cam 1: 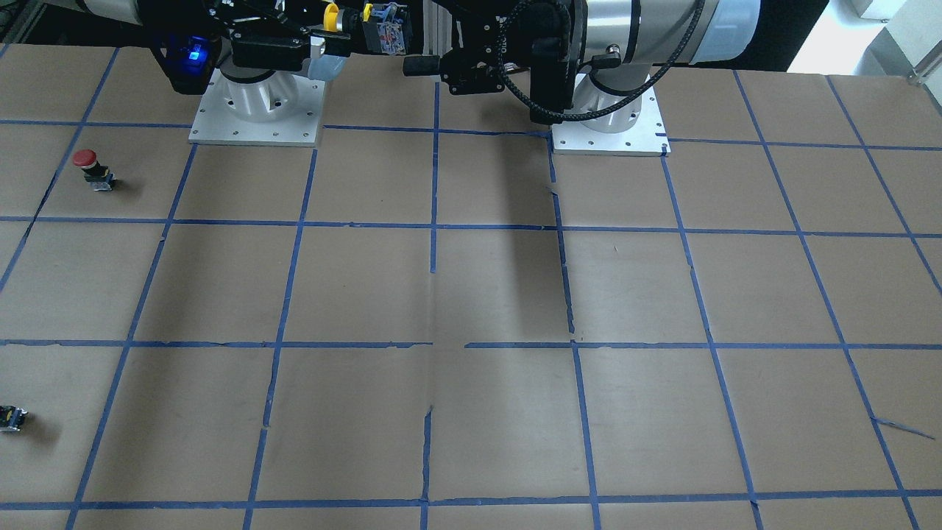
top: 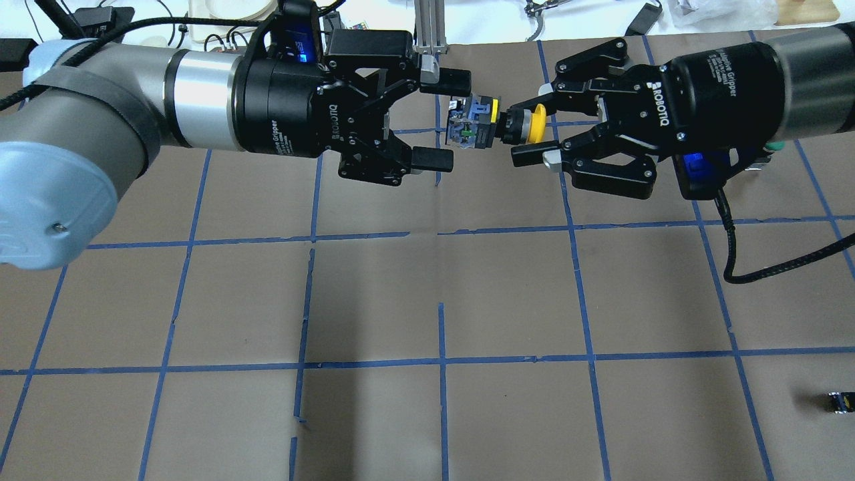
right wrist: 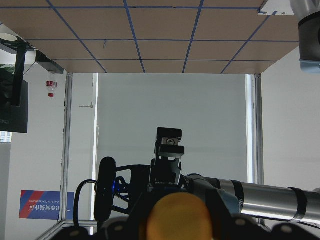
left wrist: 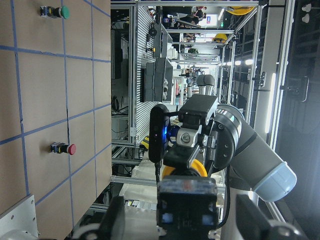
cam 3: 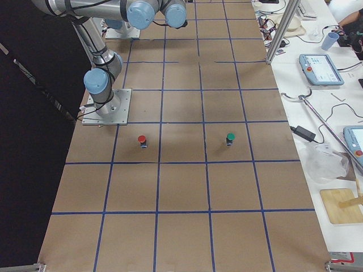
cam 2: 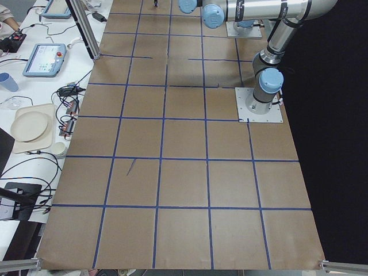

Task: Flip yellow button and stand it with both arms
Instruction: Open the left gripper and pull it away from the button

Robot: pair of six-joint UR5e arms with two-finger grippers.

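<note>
A red button (cam 1: 87, 168) is noted on the table (cam 1: 500, 294). The yellow button (top: 477, 125) is pinched by the right gripper (top: 529, 130); the left gripper (top: 459, 120) is spread wide about its body.

Brown table (cam 1: 486, 287), blue tape grid; red button (cam 1: 93, 169) and green button (cam 3: 230, 139) well apart.
</note>
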